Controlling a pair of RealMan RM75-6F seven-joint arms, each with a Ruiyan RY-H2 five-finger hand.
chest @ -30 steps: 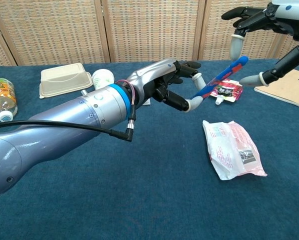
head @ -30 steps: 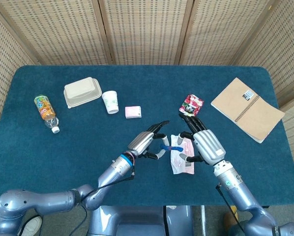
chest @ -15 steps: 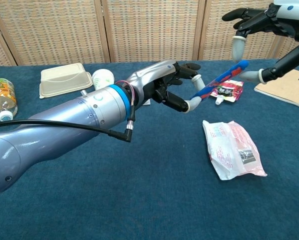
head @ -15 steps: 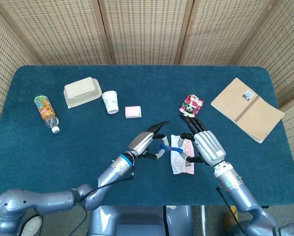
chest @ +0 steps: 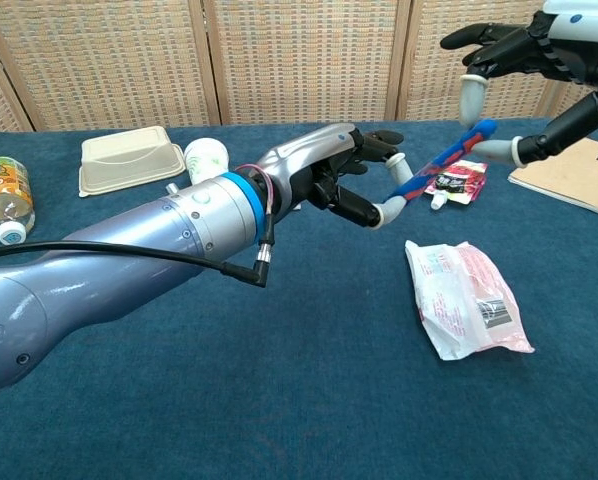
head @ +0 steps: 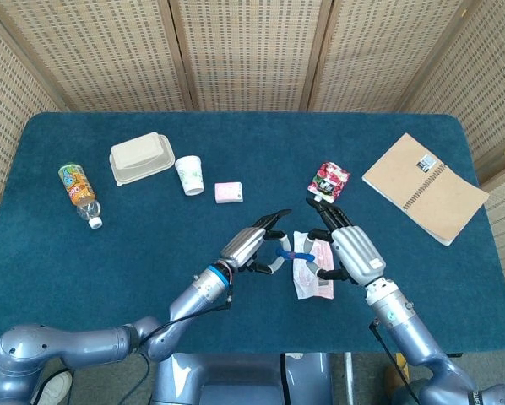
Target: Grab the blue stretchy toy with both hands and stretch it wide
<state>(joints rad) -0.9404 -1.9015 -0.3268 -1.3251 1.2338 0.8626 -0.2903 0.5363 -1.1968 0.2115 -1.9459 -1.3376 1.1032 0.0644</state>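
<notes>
The blue stretchy toy (chest: 439, 160), a blue stick with a red stripe, hangs slanted above the table. My left hand (chest: 334, 180) pinches its lower end between thumb and a finger. The upper end points into my right hand (chest: 539, 55), whose fingers are spread, with one white fingertip (chest: 470, 95) above that end and another just below it; no grip on the toy shows. In the head view the toy (head: 283, 251) is a short blue strip between the left hand (head: 254, 243) and the right hand (head: 354, 249).
A white and pink packet (head: 310, 277) lies on the blue table (head: 109, 270) under the hands. A red pouch (head: 328, 179) and a notebook (head: 426, 187) lie to the right. To the left are a pink box (head: 228, 191), paper cup (head: 190, 175), lidded container (head: 141, 157) and bottle (head: 79, 192).
My right hand has shifted slightly, and its lower fingertip now sits closer to the toy's upper end. The left hand keeps its pinch and has barely moved.
</notes>
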